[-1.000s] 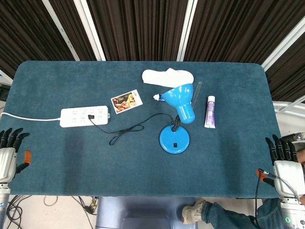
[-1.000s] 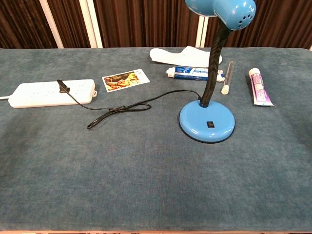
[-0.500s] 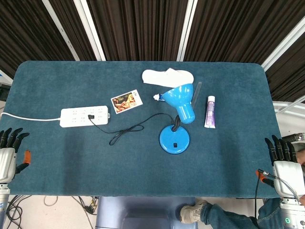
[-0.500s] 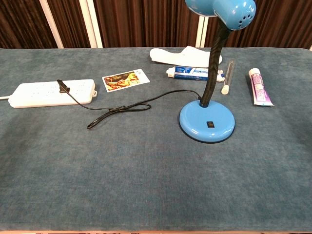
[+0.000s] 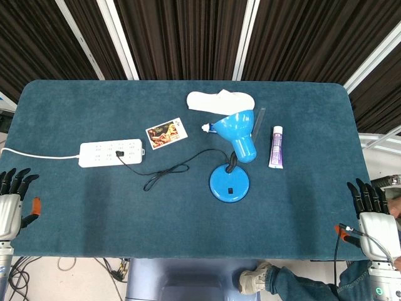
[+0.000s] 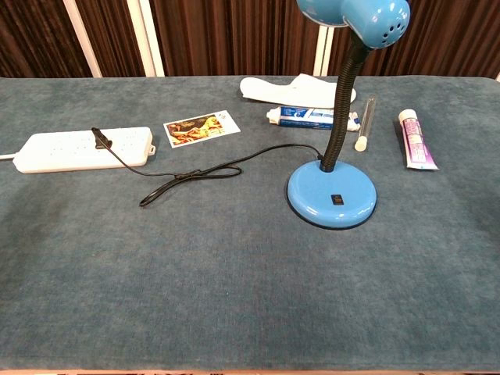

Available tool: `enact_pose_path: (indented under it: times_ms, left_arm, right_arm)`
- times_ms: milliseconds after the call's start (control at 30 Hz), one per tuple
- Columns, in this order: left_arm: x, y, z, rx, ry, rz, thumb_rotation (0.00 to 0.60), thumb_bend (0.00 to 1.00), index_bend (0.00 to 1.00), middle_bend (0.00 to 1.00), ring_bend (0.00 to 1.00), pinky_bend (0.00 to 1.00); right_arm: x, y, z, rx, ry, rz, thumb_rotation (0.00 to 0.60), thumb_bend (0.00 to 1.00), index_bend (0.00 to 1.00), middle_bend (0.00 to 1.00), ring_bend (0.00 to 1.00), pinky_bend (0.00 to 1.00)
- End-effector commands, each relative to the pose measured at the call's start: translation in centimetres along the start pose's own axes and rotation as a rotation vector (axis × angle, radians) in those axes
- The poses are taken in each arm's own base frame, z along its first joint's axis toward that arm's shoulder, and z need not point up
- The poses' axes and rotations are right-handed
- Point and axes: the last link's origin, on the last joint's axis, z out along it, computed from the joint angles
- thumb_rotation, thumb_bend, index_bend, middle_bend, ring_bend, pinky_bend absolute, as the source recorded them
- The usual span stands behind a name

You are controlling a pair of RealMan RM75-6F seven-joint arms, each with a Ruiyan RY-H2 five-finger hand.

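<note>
Fingers [image 5: 14, 179] of the left hand [image 5: 10, 208] are spread apart and hold nothing, poised just off the near left corner of the table [image 5: 75, 232]; those of the right hand [image 5: 374, 222] likewise stand apart and empty, just off the near right corner. Both hands show only in the head view. Ahead of both runs a broad band of bare blue cloth along the near edge, open from corner to corner. Nearest the left fingers, further in, lies the white power strip [image 5: 111, 152], its white lead running off the left edge, with a black cord [image 5: 172, 168] plugged into it and trailing toward the middle. That cord ends at the blue desk lamp [image 5: 230, 183], which stands about midway between the hands, its shade bent over toward the far side. Nearest the right fingers, beyond open cloth, is a purple tube [image 5: 276, 147]. Further off lie a photo card [image 5: 167, 133], a blue-and-white toothpaste tube [image 6: 308, 118] behind the lamp, a slim clear tube [image 6: 366, 124], and a white slipper [image 5: 220, 100] closest to the far edge.
</note>
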Motion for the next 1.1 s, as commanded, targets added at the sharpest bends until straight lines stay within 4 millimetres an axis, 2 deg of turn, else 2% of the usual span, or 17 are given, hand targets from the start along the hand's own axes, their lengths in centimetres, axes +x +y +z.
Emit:
enact_pose_path:
  times_ms: [33, 233, 433, 600, 667, 800, 933, 1100]
  left_arm:
    - [0.1, 0.0, 0.0, 0.003, 0.001, -0.005, 0.6, 0.53, 0.22, 0.1, 0.01, 0.0]
    - [0.1, -0.1, -0.1, 0.008, -0.005, -0.014, 0.6, 0.53, 0.22, 0.1, 0.01, 0.0]
    - [0.0, 0.0, 0.0, 0.009, -0.013, -0.019, 0.6, 0.53, 0.22, 0.1, 0.01, 0.0]
    - [0.0, 0.0, 0.0, 0.013, -0.015, -0.025, 0.6, 0.53, 0.22, 0.1, 0.01, 0.0]
    - [0.0, 0.0, 0.0, 0.014, -0.016, -0.026, 0.6, 0.53, 0.22, 0.1, 0.01, 0.0]
    - [0.0, -0.1, -0.1, 0.022, -0.019, -0.035, 0.6, 0.53, 0.22, 0.1, 0.01, 0.0]
    - [0.0, -0.2, 0.0, 0.028, -0.021, -0.039, 0.6, 0.53, 0.22, 0.1, 0.01, 0.0]
    - [0.0, -0.2, 0.0, 0.032, -0.022, -0.041, 0.6, 0.53, 0.22, 0.1, 0.01, 0.0]
  right_arm:
    - [-0.2, -0.5, -0.2, 0.025, -0.033, 0.024, 0.6, 0.19, 0.06, 0.02, 0.08, 0.03]
    - [-0.7, -2.0, -0.2, 0.078, -0.101, 0.046, 0.6, 0.19, 0.06, 0.14, 0.24, 0.21]
    - [-1.4, -4.5, 1.5, 0.161, -0.179, 0.025, 0.6, 0.19, 0.06, 0.28, 0.38, 0.36]
    - [-2.9, -7.6, 3.0, 0.225, -0.268, 0.023, 0.6, 0.29, 0.06, 0.45, 0.53, 0.46]
    - [-3.4, -8.5, 3.4, 0.239, -0.293, 0.028, 0.6, 0.33, 0.06, 0.49, 0.56, 0.49]
    - [-5.3, -10.9, 4.7, 0.268, -0.371, 0.029, 0.6, 0.39, 0.05, 0.52, 0.6, 0.55]
    - [-7.1, -13.5, 5.8, 0.298, -0.425, -0.004, 0.6, 0.41, 0.04, 0.52, 0.61, 0.6]
    - [-8.4, -16.1, 6.7, 0.306, -0.459, -0.005, 0.6, 0.43, 0.04, 0.52, 0.61, 0.65]
